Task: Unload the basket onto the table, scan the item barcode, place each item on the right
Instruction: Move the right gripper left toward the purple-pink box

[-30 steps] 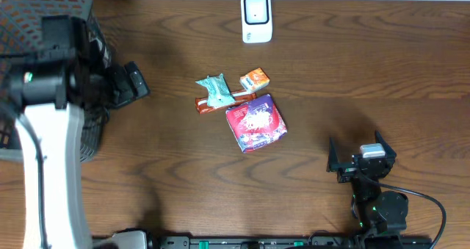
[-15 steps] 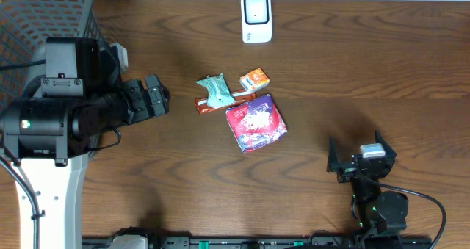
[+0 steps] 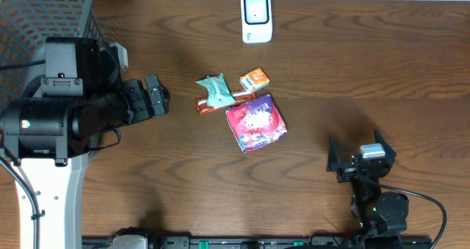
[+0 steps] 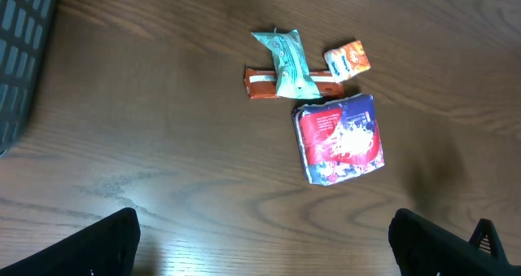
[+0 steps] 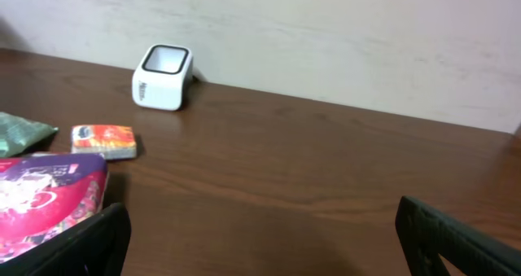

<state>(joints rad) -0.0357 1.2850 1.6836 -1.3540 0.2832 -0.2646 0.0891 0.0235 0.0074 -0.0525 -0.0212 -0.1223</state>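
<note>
A white scanner point(image 3: 256, 17) stands at the table's far edge. Mid-table lies a cluster of items: a teal packet point(image 3: 214, 89) across a red bar point(image 3: 220, 103), a small orange box point(image 3: 254, 78), and a red-and-blue pack point(image 3: 255, 123). My left gripper point(image 3: 156, 96) hovers left of the cluster, open and empty. In the left wrist view the gripper point(image 4: 264, 245) looks down on the teal packet point(image 4: 285, 63) and the pack point(image 4: 339, 139) ahead of it. My right gripper point(image 3: 360, 156) rests open near the front right. Its view shows the scanner point(image 5: 163, 76) and the orange box point(image 5: 103, 141).
A grey mesh basket point(image 3: 44, 6) fills the back left corner, partly under my left arm. In the right wrist view a pale wall point(image 5: 342, 40) rises behind the table's far edge. Bare wood lies between the cluster and the right gripper.
My left arm has swung from over the basket to the right, toward the item cluster, then held still. The right arm and the items have not moved.
</note>
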